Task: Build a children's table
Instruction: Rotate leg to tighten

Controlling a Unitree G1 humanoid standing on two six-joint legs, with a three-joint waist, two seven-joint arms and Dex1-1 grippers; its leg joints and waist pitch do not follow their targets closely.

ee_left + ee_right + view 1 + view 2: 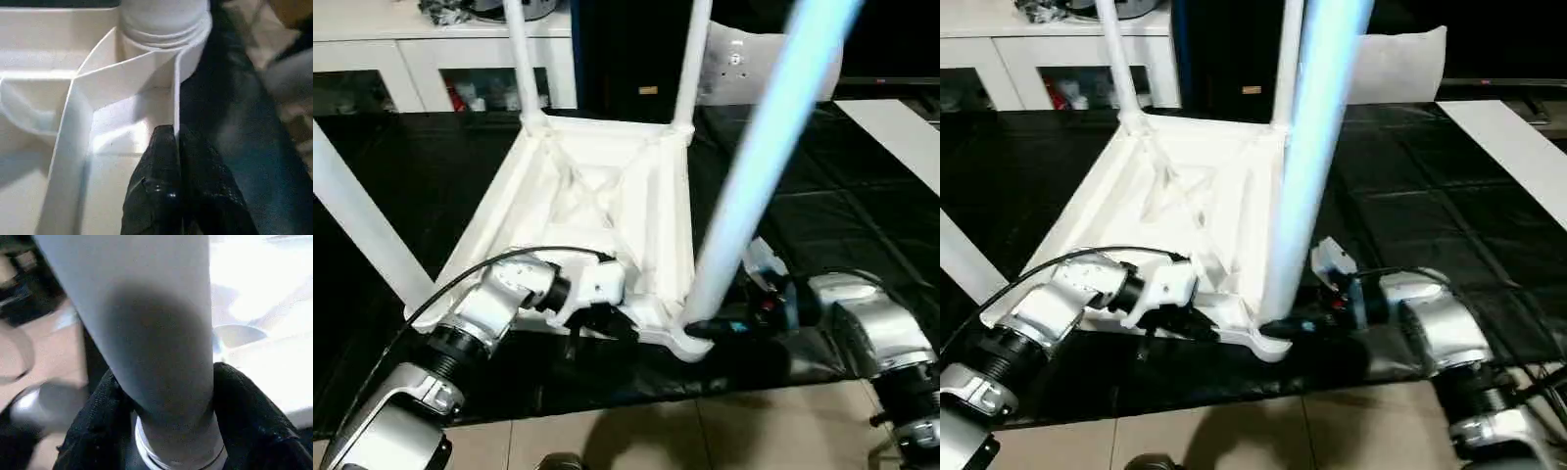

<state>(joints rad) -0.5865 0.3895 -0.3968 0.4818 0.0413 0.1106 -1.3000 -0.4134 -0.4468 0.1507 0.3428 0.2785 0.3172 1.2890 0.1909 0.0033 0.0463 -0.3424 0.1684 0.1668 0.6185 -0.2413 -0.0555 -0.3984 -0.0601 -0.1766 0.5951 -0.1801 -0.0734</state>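
The children's table lies upside down on the black work table, the ribbed white underside of its top (597,186) facing up. Two legs stand in the far sockets, the far left leg (521,59) and the far right leg (690,59). A near left leg (357,220) slants out of the corner by my left arm. The near right leg (754,166) rises from the front corner socket. My left gripper (176,142) is shut on the top's thin front rim wall, close to that socket. My right gripper (168,374) grips the near right leg's base, one black finger on each side.
The black-covered work table (822,225) ends just in front of the top, with tiled floor (656,431) below. A white cabinet with glass doors (411,59) stands behind on the left. A white panel (901,127) lies at the far right.
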